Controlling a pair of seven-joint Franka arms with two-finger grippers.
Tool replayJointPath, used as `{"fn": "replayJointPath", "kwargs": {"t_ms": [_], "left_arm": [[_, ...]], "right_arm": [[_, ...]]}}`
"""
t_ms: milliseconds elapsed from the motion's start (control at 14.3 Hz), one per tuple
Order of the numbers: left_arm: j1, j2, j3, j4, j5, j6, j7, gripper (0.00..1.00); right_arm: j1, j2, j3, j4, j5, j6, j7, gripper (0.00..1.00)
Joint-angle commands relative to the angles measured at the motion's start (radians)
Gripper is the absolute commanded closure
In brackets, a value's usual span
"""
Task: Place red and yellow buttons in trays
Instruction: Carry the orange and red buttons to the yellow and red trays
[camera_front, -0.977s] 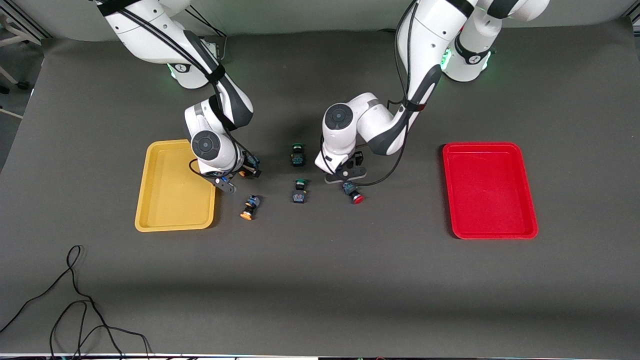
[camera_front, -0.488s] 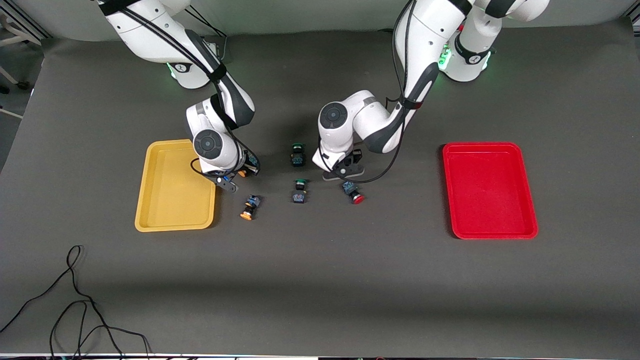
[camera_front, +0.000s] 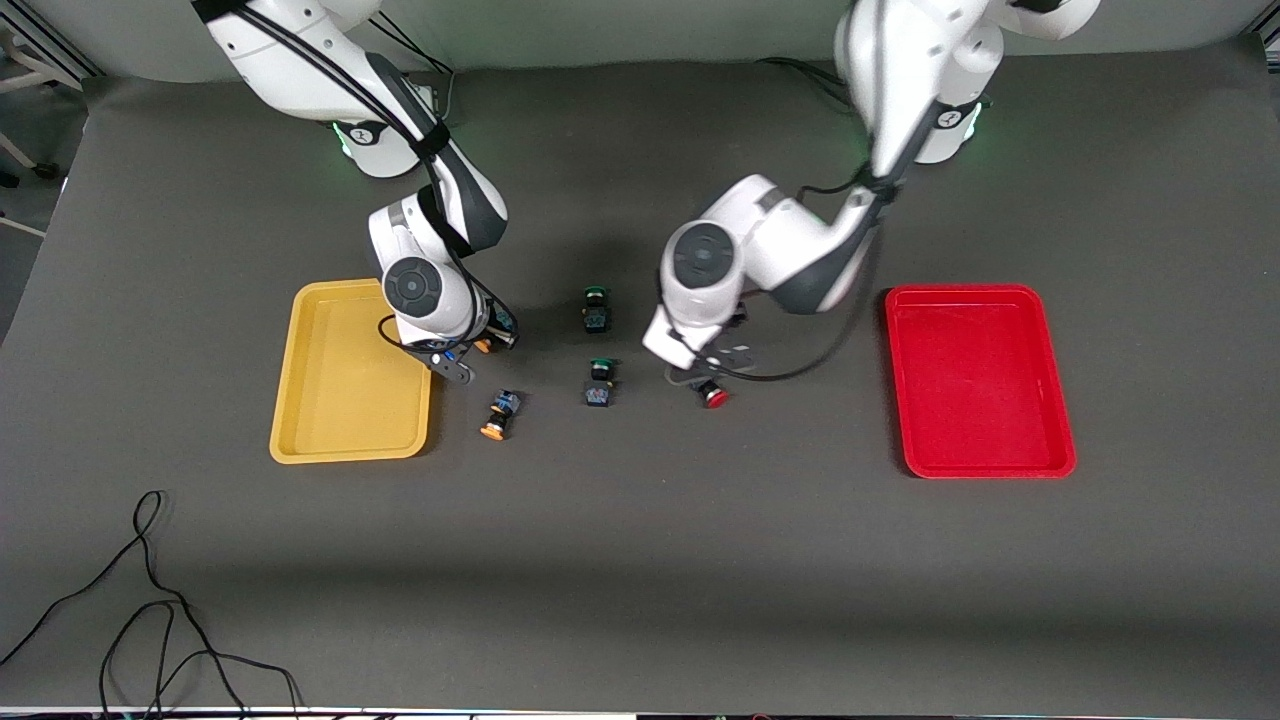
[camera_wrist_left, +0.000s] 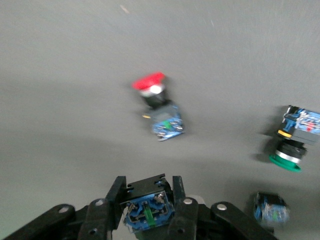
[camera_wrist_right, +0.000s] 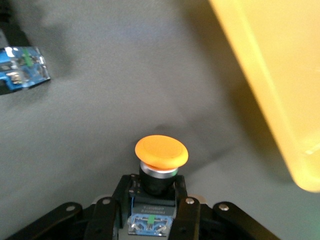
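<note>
The right gripper is clamping a yellow-capped button just above the table beside the yellow tray. The left gripper is gripping a switch body above the red-capped button, which is lying on the table well apart from the red tray. A second yellow-capped button is lying near the yellow tray.

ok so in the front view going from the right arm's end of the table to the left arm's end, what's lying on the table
yellow tray → orange-capped button → the two green-capped buttons, level with each other across → red-capped button → red tray. The buttons held in the grippers are left out.
</note>
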Motion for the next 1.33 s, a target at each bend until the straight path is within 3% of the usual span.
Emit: {"fn": "replayJointPath", "kwargs": {"t_ms": [0, 140, 349, 488, 698, 837, 1116, 1186, 1256], "left_arm": [[0.13, -0.127, -0.007, -0.027, -0.046, -0.174, 0.202, 0.97], [0.232, -0.187, -0.001, -0.063, -0.04, -0.257, 0.369, 0.98], [0.397, -0.284, 0.003, -0.182, 0.002, -0.253, 0.637, 0.97], [0.491, -0.284, 0.003, -0.221, 0.065, -0.224, 0.788, 0.97], [0.585, -0.267, 0.003, -0.364, 0.128, 0.021, 0.883, 0.97], [0.602, -0.215, 0.006, -0.455, 0.154, 0.238, 0.887, 0.97], [0.603, -0.086, 0.034, -0.517, 0.207, 0.526, 0.876, 0.97], [0.603, -0.071, 0.036, -0.523, 0.214, 0.548, 0.876, 0.94], [0.603, -0.066, 0.036, -0.521, 0.227, 0.551, 0.876, 0.77]], "right_arm": [[-0.003, -0.147, -0.053, -0.005, 0.012, -0.134, -0.047, 0.87], [-0.003, -0.219, -0.121, 0.009, 0.012, -0.22, -0.116, 0.87], [-0.002, -0.276, -0.245, 0.028, 0.0, -0.289, -0.245, 0.87], [-0.002, -0.28, -0.317, 0.011, -0.001, -0.288, -0.34, 0.87], [0.0, -0.266, -0.392, -0.059, -0.001, -0.228, -0.437, 0.87], [-0.002, -0.263, -0.434, -0.162, -0.001, -0.078, -0.507, 0.87], [-0.002, -0.195, -0.48, -0.258, 0.005, 0.103, -0.6, 0.87], [-0.002, -0.179, -0.48, -0.258, 0.009, 0.108, -0.6, 0.87], [-0.002, -0.169, -0.48, -0.258, 0.011, 0.114, -0.6, 0.87]]}}
